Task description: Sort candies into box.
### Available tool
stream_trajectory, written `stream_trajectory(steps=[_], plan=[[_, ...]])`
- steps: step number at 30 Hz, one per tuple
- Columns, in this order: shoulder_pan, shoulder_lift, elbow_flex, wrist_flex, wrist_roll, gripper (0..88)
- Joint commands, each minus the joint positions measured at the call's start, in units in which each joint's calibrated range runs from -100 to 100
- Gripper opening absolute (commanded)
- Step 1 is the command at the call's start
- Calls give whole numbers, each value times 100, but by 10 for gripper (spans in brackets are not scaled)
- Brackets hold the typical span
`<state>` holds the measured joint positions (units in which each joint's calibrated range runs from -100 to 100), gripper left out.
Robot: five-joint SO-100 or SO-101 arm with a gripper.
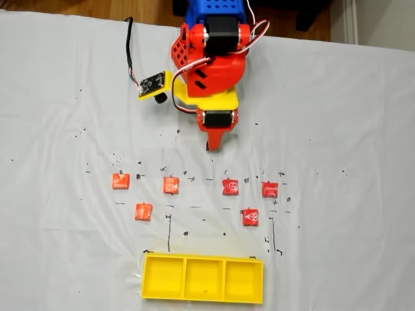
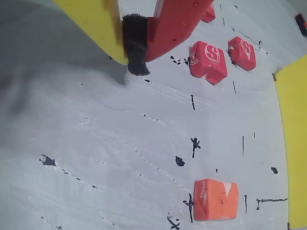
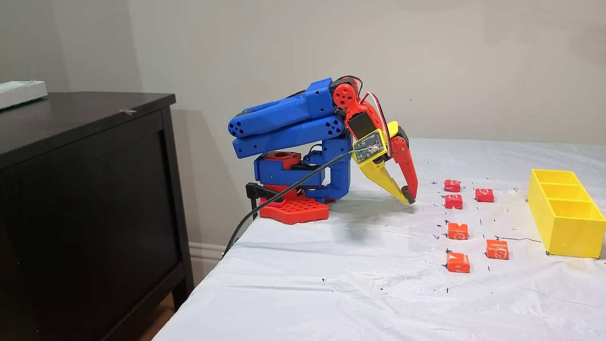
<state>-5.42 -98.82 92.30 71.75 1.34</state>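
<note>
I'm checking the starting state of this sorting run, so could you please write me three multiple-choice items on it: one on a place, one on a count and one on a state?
1. Where are the candies relative to the box in the fixed view from above?
A. Inside it
B. On the cloth between it and the arm
C. Stacked beside the arm base

2. How many candies lie on the cloth?
A. Four
B. Six
C. Eight

3. What is the tool doing?
A. Closed, empty, off the candies
B. Gripping a candy
C. Resting in the box

Answers:
1 B, since they lie in two rows above the box.
2 B, since four lie in the far row and two nearer.
3 A, since in the wrist view its tips meet with nothing between them.
</note>
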Motion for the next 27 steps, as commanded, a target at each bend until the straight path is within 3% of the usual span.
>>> stream_trajectory(steps=[1, 27], plan=[[26, -25, -13, 42, -20, 2], [-74, -25, -13, 50, 10, 2]])
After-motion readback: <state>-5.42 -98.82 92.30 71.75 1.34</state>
